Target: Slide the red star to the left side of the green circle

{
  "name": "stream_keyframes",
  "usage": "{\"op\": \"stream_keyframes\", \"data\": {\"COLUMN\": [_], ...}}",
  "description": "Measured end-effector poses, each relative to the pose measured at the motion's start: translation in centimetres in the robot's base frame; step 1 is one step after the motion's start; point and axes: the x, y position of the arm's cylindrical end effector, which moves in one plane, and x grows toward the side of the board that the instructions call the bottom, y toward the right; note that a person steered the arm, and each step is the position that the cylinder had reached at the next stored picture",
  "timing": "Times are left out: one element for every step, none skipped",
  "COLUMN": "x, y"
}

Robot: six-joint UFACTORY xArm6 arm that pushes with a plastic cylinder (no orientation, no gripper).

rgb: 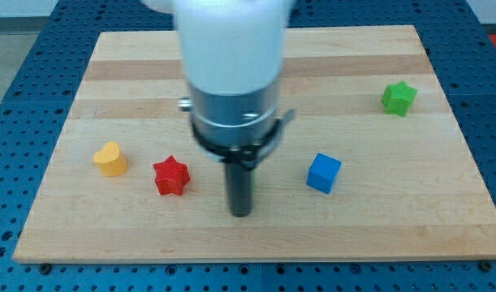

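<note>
The red star (171,176) lies on the wooden board (377,227) at the lower left of centre. My tip (241,213) is down on the board to the star's right and slightly lower, about one block's width away and not touching it. I cannot make out a green circle. The white and grey arm body (231,73) and the rod hide the board's middle behind them.
A yellow heart (110,159) lies left of the red star. A blue cube (323,173) sits right of the rod. A green star (399,98) lies at the upper right. A blue perforated table (12,122) surrounds the board.
</note>
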Motion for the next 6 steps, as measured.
{"op": "stream_keyframes", "data": {"x": [0.0,0.0,-1.3,-4.7,-5.8,-7.5], "y": [-8.2,-16.3,-20.3,-20.3,-18.1,-14.9]}}
